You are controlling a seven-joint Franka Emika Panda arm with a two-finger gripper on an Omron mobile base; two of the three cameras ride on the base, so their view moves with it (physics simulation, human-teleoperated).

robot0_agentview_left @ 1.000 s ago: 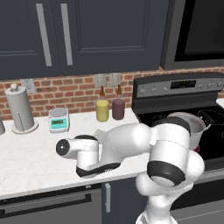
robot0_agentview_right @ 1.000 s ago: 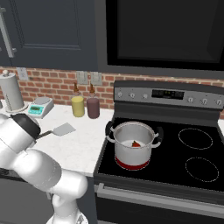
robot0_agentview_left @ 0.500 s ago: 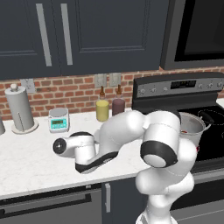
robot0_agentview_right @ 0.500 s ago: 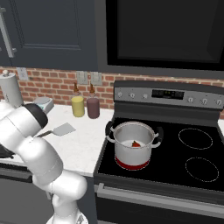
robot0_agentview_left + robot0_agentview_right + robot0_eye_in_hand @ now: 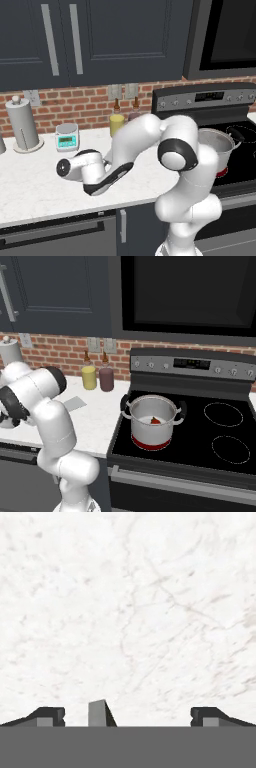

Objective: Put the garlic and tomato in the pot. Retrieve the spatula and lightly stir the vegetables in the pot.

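The two-finger pincer (image 5: 127,717) hangs just above the white marble counter (image 5: 130,612), fingers spread wide with nothing between them except the grey end of the spatula's handle, which pokes up near the left tip at the bottom of the hand view. In the right base view the squarish grey blade (image 5: 74,403) lies flat on the counter, just beside the white arm's elbow, its handle hidden behind the arm. The arm folds low and far to the left in the left base view, its hand over the counter in front of a small white kitchen scale (image 5: 67,136) and a grey paper towel roll (image 5: 23,123). Over on the black stove (image 5: 200,442), the shiny steel round pot with black side handles (image 5: 153,423) sits on the front left burner, and a small red tomato (image 5: 155,420) shows inside it; the garlic cannot be made out. A yellow jar (image 5: 89,377) and a dark maroon jar (image 5: 106,379) stand side by side against the brick backsplash.
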